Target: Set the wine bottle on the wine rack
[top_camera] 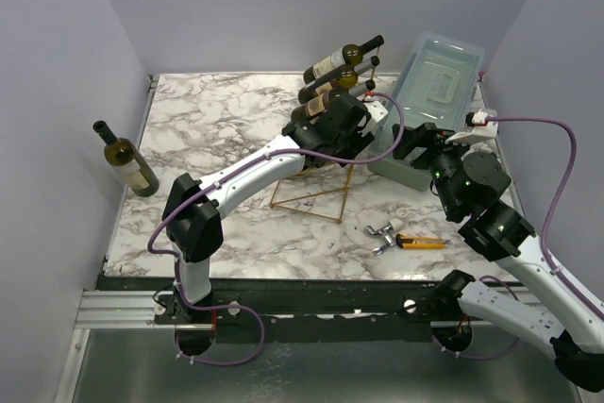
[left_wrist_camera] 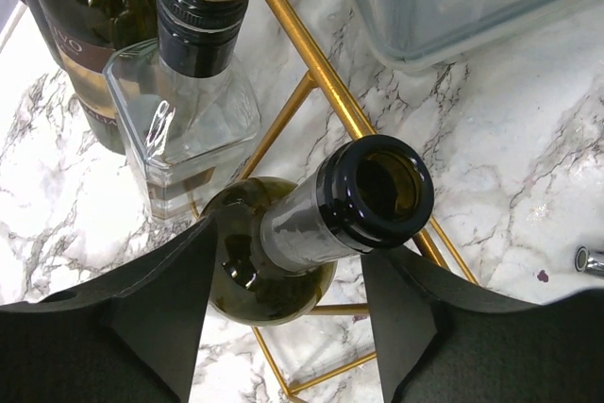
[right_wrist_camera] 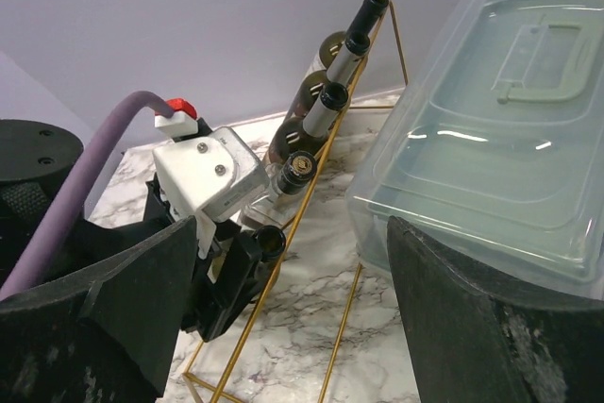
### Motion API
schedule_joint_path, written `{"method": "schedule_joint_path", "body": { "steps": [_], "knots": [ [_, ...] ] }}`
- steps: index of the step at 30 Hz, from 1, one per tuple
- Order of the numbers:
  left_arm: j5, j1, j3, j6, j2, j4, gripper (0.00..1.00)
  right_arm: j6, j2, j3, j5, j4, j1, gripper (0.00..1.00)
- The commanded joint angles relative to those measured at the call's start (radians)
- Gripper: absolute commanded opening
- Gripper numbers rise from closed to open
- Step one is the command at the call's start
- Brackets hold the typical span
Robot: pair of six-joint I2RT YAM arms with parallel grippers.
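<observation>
A green wine bottle (left_wrist_camera: 283, 252) with an open mouth lies low on the gold wire wine rack (left_wrist_camera: 321, 77), its neck pointing out over the rail. My left gripper (left_wrist_camera: 288, 233) is open, with the jaws either side of the neck and a gap on the left. In the top view the left gripper (top_camera: 332, 123) covers this bottle. The right wrist view shows the bottle's mouth (right_wrist_camera: 269, 241) at the rack rail (right_wrist_camera: 269, 280). Three other bottles (top_camera: 335, 63) lie higher on the rack. Another wine bottle (top_camera: 127, 162) stands at the table's left edge. My right gripper (top_camera: 422, 143) is open and empty.
A pale plastic box (top_camera: 439, 82) stands right of the rack, close to my right gripper. A clear square bottle (left_wrist_camera: 184, 129) with a black cap rests on the rack above the green one. A yellow-handled tool (top_camera: 420, 242) and a metal piece (top_camera: 380, 233) lie near the front.
</observation>
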Motion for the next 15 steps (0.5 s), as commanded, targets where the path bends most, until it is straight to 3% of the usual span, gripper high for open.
{"method": "schedule_joint_path", "body": {
  "steps": [1, 9, 11, 13, 15],
  "knots": [
    [0.034, -0.019, 0.054, -0.054, 0.001, -0.064, 0.66, -0.006, -0.009, -0.018, 0.012, 0.009, 0.003, 0.84],
    [-0.021, -0.019, 0.109, -0.053, -0.029, -0.115, 0.70, 0.004, 0.002, -0.019, 0.002, 0.008, 0.002, 0.84],
    [-0.028, -0.018, 0.106, -0.055, -0.049, -0.124, 0.78, 0.005, 0.004, -0.017, 0.000, 0.009, 0.003, 0.84],
    [-0.039, -0.017, 0.100, -0.056, -0.073, -0.131, 0.98, 0.006, 0.008, -0.019, -0.005, 0.010, 0.003, 0.84],
    [-0.064, -0.017, 0.100, -0.058, -0.097, -0.145, 0.99, 0.008, 0.012, -0.020, -0.009, 0.014, 0.002, 0.84]
  ]
}}
